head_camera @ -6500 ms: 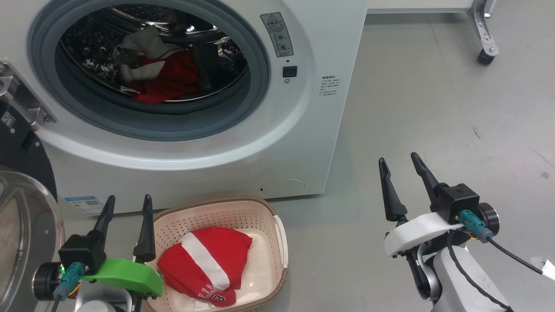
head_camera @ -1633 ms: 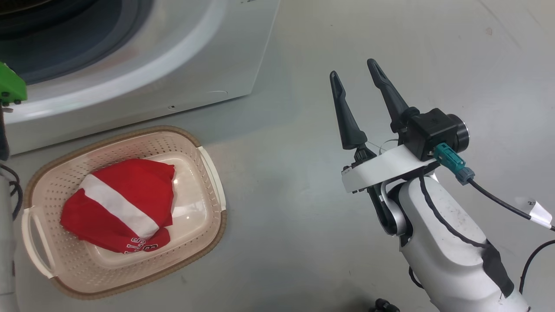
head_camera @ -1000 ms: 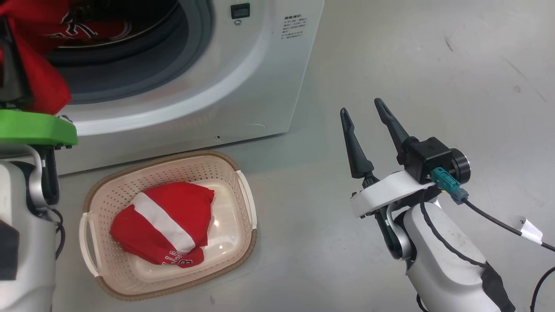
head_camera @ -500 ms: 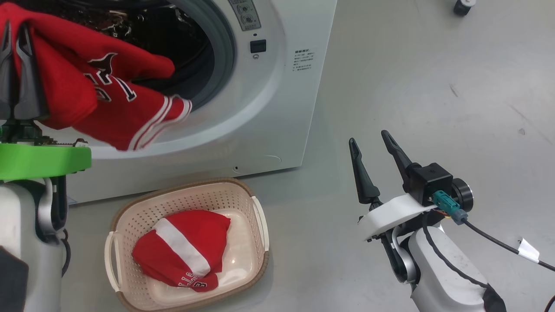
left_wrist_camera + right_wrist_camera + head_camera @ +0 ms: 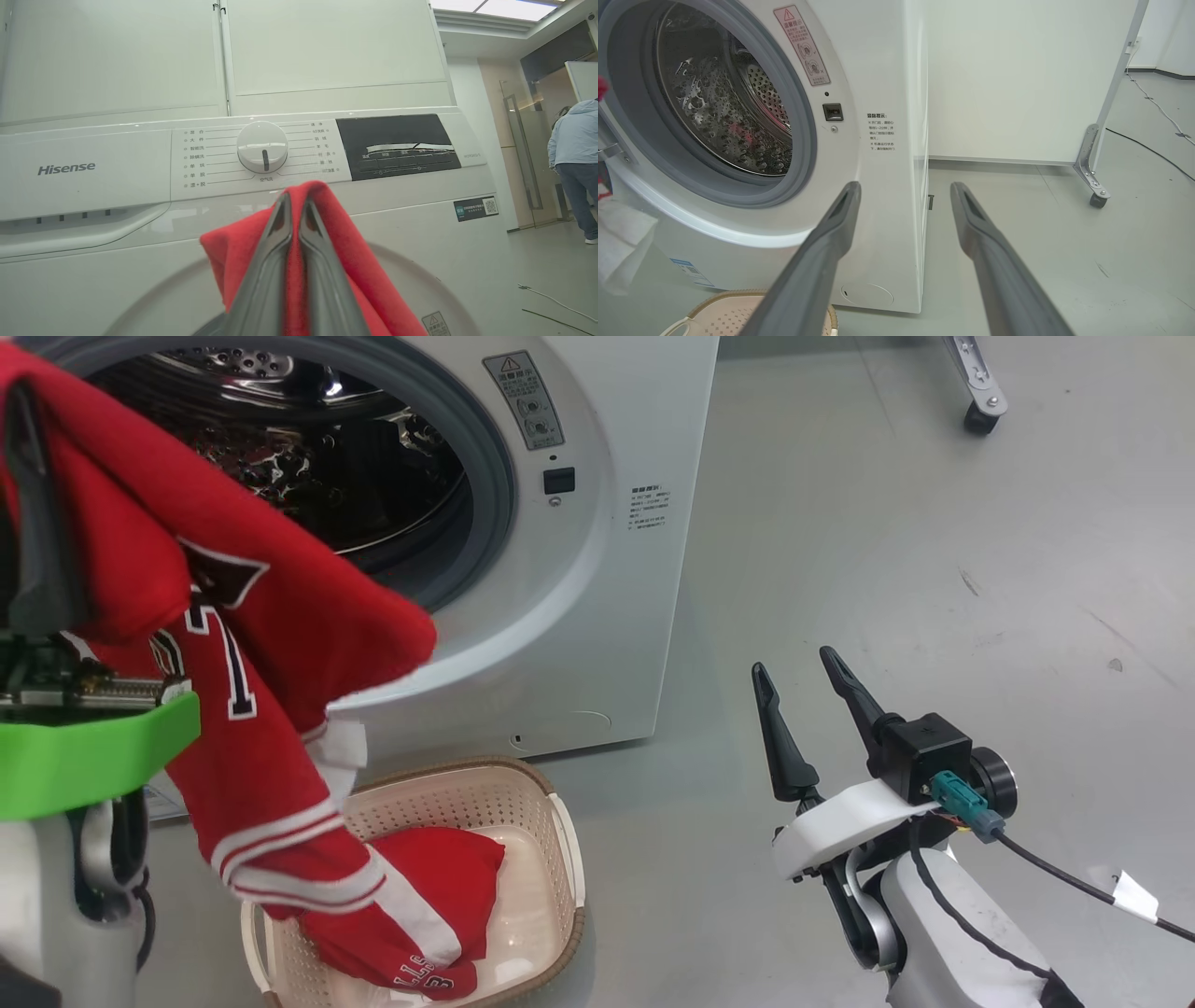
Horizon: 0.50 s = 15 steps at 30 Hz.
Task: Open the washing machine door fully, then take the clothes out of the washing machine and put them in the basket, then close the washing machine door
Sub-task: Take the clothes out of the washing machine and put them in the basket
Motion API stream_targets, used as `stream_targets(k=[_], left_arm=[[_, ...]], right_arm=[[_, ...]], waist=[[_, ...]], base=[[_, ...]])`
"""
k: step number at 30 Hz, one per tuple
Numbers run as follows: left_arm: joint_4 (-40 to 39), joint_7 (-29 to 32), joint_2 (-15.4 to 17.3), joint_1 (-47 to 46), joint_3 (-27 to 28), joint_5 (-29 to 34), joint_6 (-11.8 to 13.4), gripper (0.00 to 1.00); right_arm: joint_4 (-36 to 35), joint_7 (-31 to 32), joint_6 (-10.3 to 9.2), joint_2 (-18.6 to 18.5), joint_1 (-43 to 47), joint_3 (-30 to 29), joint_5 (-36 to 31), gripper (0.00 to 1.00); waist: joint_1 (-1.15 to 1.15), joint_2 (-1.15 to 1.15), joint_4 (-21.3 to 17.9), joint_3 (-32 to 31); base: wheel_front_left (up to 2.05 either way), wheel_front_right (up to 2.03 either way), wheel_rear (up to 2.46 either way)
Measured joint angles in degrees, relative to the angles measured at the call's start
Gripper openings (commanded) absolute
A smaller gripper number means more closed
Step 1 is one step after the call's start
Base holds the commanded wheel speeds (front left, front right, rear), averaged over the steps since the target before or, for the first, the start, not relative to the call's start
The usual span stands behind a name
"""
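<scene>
A red jersey [image 5: 280, 644] hangs above the basket [image 5: 566, 840], its striped hem drooping over a second red garment [image 5: 448, 877] lying inside, so a release should land it there. The left end effector [image 5: 294, 205] clamps its upper fold, closed tight. Behind the basket the washing machine [image 5: 616, 616] stands open, its drum apparently empty. Right of the basket, the right end effector [image 5: 792, 661] hovers spread, holding nothing.

Grey floor [image 5: 887, 523]; white wall panels [image 5: 327, 46]

Grey scuffed floor [image 5: 887, 541] carries the washing machine [image 5: 607, 616] at upper left, the basket [image 5: 485, 772] just below it, a caster [image 5: 977, 422] at upper right.
</scene>
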Motion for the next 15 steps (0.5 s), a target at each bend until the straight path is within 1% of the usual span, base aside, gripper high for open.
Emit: stream_targets(k=[3,6,9,15], left_arm=[[-0.26,0.97,-0.89,2.95,-0.02,-0.18,0.29,0.0],[-0.24,2.49,-1.45,6.5,0.71,-0.92,1.38,0.0],[0.21,3.58,-1.77,10.0,1.52,-1.74,1.87,0.0],[4.28,5.19,-4.88,15.17,1.05,-3.63,2.16,0.0]], right_arm=[[-0.1,0.0,0.0,0.0,0.01,-0.02,-0.01,1.0],[-0.48,0.0,0.08,-0.01,0.01,0.27,-0.07,1.0],[-0.92,0.0,0.1,0.01,0.0,0.53,-0.08,1.0],[-1.09,0.0,0.25,-0.02,-0.02,0.09,-0.08,1.0]], waist=[[0.0,0.0,-0.05,0.02],[0.0,0.0,-0.26,0.24],[0.0,0.0,-0.63,0.76],[0.0,0.0,-1.42,1.84]], base=[[0.0,0.0,0.0],[0.0,0.0,0.0],[0.0,0.0,0.0],[0.0,0.0,0.0]])
